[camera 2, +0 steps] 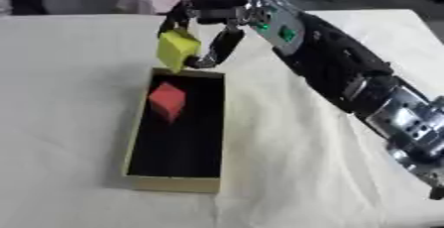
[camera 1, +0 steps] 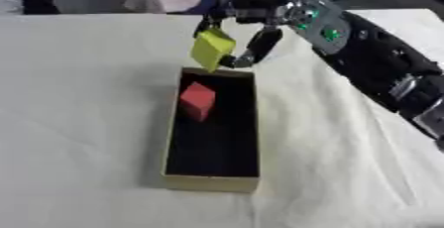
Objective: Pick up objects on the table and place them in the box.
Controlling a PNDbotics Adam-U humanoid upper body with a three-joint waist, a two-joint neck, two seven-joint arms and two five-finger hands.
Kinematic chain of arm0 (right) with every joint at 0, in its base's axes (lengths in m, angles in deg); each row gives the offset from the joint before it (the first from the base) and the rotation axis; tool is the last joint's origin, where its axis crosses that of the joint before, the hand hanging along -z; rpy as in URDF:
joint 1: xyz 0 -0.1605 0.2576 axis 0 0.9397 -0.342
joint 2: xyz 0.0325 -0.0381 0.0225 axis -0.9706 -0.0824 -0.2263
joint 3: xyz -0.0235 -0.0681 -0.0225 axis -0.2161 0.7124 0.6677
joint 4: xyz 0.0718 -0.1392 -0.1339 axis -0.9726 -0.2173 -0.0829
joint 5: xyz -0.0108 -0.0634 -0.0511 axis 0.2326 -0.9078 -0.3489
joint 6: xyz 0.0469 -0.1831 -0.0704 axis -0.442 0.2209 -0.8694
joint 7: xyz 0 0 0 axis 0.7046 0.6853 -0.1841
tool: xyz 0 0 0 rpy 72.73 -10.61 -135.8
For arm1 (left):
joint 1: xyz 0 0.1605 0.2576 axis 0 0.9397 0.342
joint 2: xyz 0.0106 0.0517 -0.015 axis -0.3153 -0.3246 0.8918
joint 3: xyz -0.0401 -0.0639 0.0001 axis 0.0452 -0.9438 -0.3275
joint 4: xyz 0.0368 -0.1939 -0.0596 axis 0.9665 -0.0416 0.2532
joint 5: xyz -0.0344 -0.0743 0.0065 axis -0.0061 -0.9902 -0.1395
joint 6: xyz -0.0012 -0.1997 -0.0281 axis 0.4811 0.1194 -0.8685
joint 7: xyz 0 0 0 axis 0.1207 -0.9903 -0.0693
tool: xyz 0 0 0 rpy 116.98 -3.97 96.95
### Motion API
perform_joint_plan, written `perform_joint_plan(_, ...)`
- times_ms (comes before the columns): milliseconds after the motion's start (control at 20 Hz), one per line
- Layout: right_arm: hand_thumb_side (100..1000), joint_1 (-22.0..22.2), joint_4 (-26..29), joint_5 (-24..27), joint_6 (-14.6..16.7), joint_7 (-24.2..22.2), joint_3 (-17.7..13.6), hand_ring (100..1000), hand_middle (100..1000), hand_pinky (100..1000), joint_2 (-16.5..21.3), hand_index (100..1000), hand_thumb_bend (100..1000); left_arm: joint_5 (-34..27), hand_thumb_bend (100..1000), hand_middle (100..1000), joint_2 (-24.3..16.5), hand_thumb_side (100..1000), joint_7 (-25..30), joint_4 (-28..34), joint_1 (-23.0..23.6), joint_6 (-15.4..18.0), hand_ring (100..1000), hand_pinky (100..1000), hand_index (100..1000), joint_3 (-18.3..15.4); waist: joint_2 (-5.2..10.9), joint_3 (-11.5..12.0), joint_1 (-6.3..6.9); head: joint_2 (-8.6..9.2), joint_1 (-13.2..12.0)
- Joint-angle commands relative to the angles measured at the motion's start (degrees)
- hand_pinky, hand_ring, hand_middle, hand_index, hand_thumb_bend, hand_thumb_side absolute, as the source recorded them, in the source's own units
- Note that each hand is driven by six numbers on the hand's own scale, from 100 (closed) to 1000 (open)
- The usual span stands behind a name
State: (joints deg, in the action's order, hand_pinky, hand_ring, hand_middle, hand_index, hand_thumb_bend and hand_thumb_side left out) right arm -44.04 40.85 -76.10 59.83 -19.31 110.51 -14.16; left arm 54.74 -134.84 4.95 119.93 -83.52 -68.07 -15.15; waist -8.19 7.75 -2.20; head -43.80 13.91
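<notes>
One red block (camera 1: 197, 99) is already lying inside the box (camera 1: 211, 181) while the right robot hand (camera 1: 251, 21) is pinching a yellow block (camera 1: 211, 48) above the box's far end. Placing seems underway; next, it needs releasing over the dark interior.

No text, label, brand, number or sign can be read anywhere in either view. The faces of the yellow block (camera 1: 211, 48) and the red cube (camera 1: 197, 99) are plain, the tan cardboard walls of the black-lined box (camera 1: 211, 181) carry no print, and the green patches on the black robot arm (camera 1: 330, 33) are too blurred to show any marking.
</notes>
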Motion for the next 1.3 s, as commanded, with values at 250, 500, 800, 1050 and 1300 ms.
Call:
perform_joint_plan(250,108,-2.1,2.4,3.0,15.3,-17.3,0.5,576,569,710,1.6,702,266,0.1,362,921,-2.8,896,-0.5,-0.1,-0.1,0.3,904,836,879,-0.3,1.45,-0.3,0.14,-0.32,-0.6)
perform_joint_plan(500,122,-2.6,4.3,4.3,15.3,-16.8,2.7,593,591,716,3.1,701,338,0.1,361,921,-2.9,897,-0.5,-0.2,0.0,0.2,906,836,879,-0.3,1.57,-0.5,-0.27,-0.32,-0.7)
perform_joint_plan(800,168,-2.5,5.1,3.8,15.3,-17.7,4.0,618,602,734,4.2,699,404,0.1,360,921,-3.0,897,-0.5,-0.3,0.0,0.2,907,835,879,-0.3,1.49,-0.8,-0.37,-0.32,-0.6)
perform_joint_plan(1050,233,-2.5,2.8,1.4,15.3,-18.7,3.4,669,640,773,4.2,706,469,0.0,358,919,-2.9,898,-0.5,-0.3,0.0,0.2,907,835,878,-0.1,1.35,-1.0,-0.3,-0.32,-0.6)
perform_joint_plan(1300,379,-2.8,-0.6,-2.2,15.3,-21.7,4.2,815,802,862,3.0,826,560,0.0,358,917,-2.7,898,-0.5,-0.2,0.0,0.1,907,834,878,-0.1,1.07,-0.9,-0.18,-0.32,-0.2)
